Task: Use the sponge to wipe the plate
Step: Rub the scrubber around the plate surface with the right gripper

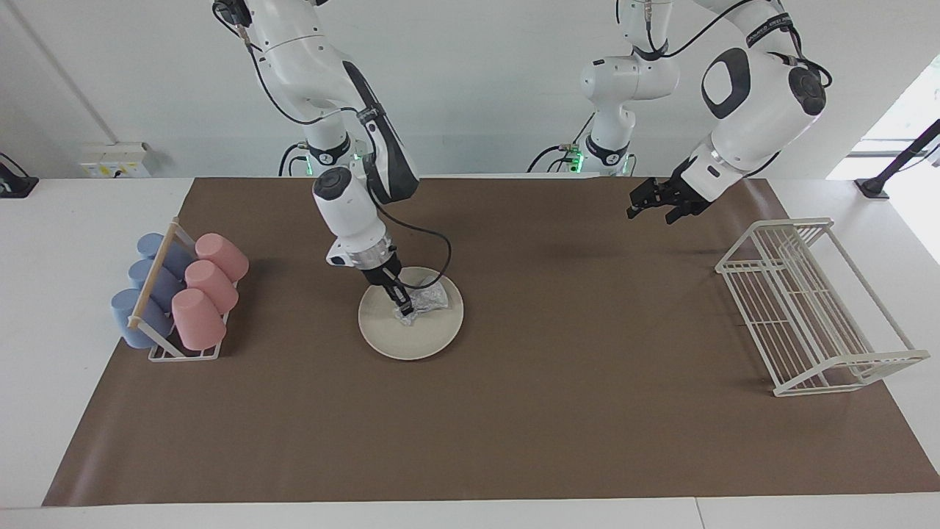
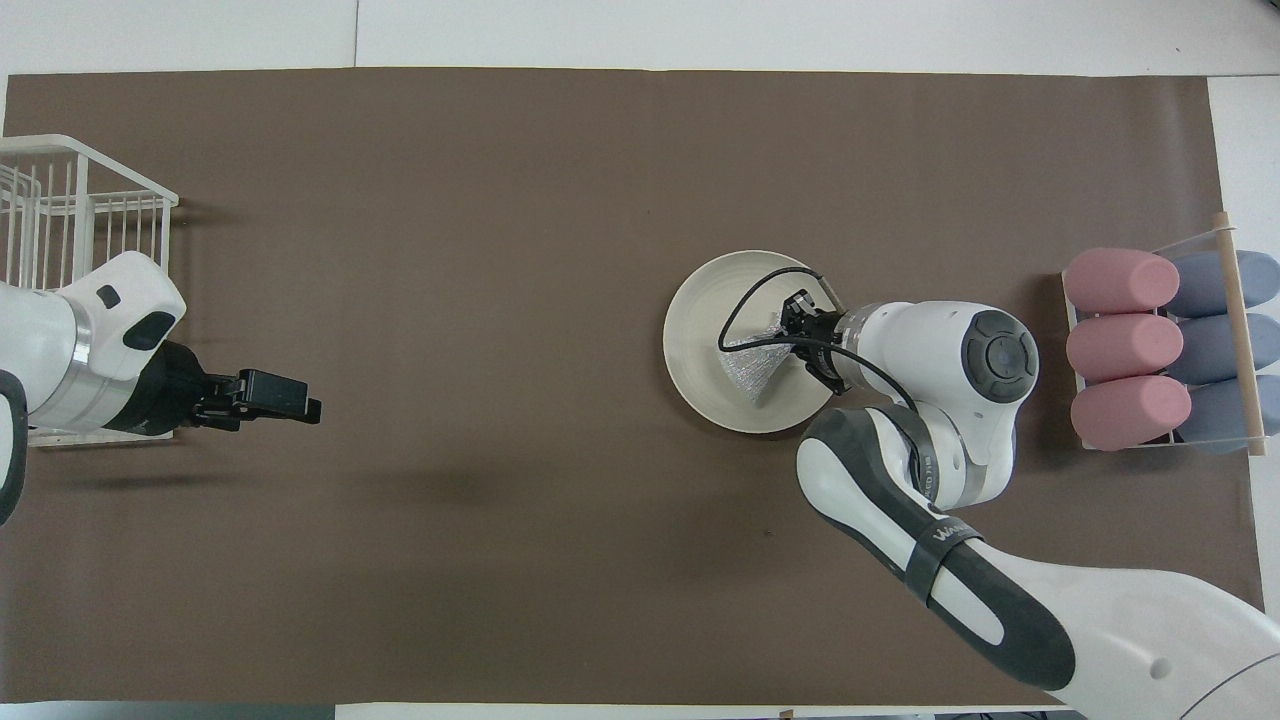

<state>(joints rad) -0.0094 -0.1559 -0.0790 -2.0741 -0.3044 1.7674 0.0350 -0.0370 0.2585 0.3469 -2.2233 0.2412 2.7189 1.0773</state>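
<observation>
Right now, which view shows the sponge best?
The overhead view: the sponge spreads out on the plate, pinched by the right claw. In the facing view the sponge looks crumpled, partly hidden by that claw.

You have a brown mat [image 1: 514, 411] covering most of the white table [image 1: 66, 242]. At the right arm's end sits a small rack [image 1: 158, 294] holding 3 pink cups [image 1: 209, 290] and 3 blue cups [image 1: 143, 283], all lying on their sides, pink beside blue. At the left arm's end stands a white wire rack [image 1: 811, 308], well apart from the cups.
</observation>
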